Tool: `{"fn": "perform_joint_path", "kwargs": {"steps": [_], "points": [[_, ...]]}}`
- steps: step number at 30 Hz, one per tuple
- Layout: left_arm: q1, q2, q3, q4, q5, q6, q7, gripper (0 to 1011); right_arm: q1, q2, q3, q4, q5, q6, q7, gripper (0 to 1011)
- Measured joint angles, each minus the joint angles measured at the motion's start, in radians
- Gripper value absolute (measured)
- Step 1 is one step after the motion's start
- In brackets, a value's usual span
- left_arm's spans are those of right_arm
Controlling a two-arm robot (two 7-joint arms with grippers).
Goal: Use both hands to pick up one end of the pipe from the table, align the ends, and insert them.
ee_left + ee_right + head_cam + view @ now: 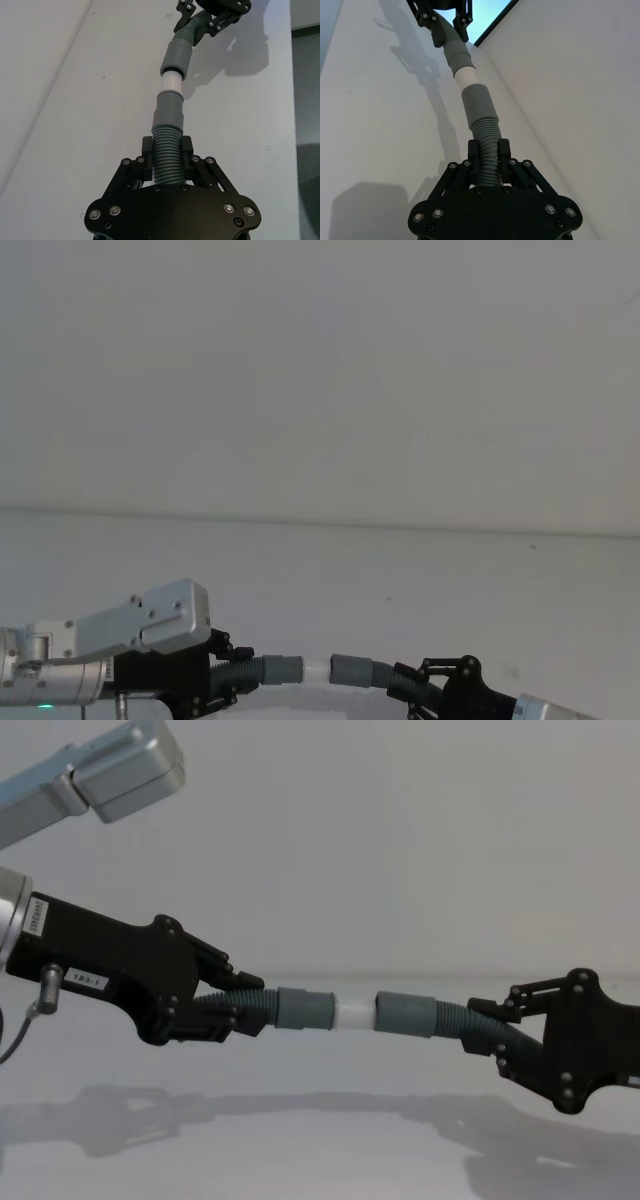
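Holding both hose pieces up off the white table (320,1160), the two grippers face each other with the joint between them. The left gripper (235,1005) is clamped on the ribbed body of the left hose piece (262,1008), just behind its smooth grey cuff (304,1009); the right gripper (492,1030) is closed the same way on the ribbed part of the right hose piece (458,1019), behind its wider plain cuff (405,1015). The white tip (355,1013) of the left cuff meets the mouth of the wider cuff, and I cannot tell how far, if at all, it has gone in; most of the white is exposed. From the left wrist view the two pieces do not run quite straight, with a slight bend at the joint. These hoses look light and springy to me, so the ribbed stretch will likely flex and buckle under a push instead of carrying it through. Gripping close behind each stiff cuff, as both hands do, seems the right place; farther back the body would just bow. The smooth cuffs may be slippery, and I would expect a snug, rubbing fit that wants a straight push.
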Motion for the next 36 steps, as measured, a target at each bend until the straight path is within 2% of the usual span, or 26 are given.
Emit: {"fn": "perform_joint_path", "kwargs": {"steps": [36], "points": [[-0.007, -0.012, 0.005, 0.014, -0.002, -0.009, 0.004, 292, 0.016, -0.01, -0.011, 0.021, 0.016, -0.022, 0.018, 214]]}}
